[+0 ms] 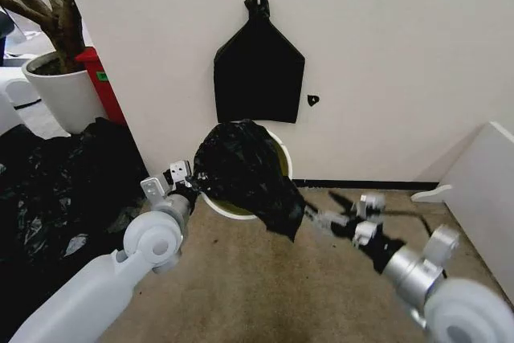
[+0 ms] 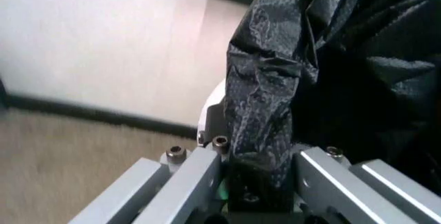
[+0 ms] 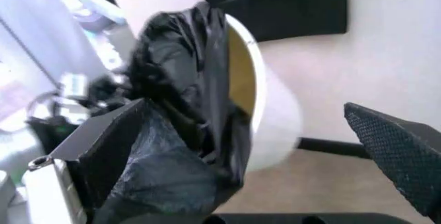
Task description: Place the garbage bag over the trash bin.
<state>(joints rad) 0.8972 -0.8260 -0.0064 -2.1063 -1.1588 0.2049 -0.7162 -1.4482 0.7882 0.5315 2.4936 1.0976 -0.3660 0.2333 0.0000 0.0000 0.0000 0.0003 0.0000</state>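
No legible writing or brand mark appears on any item. The garbage bag point(image 1: 245, 170) hangs crumpled over the mouth of the trash bin point(image 1: 280, 147), held by the left gripper alone. The left gripper point(image 1: 193, 183), at the bag's left edge, is clamped on a bunched fold of the film; the left wrist view shows the plastic pinched between its metal fingers point(image 2: 200, 175). The right gripper point(image 1: 313, 218), at the bag's lower right corner, stands wide apart, one finger point(image 3: 110, 146) lying against the bag, the other point(image 3: 403, 157) well clear. Beyond both grippers, a flat black bag point(image 1: 259, 70) hangs on the wall.
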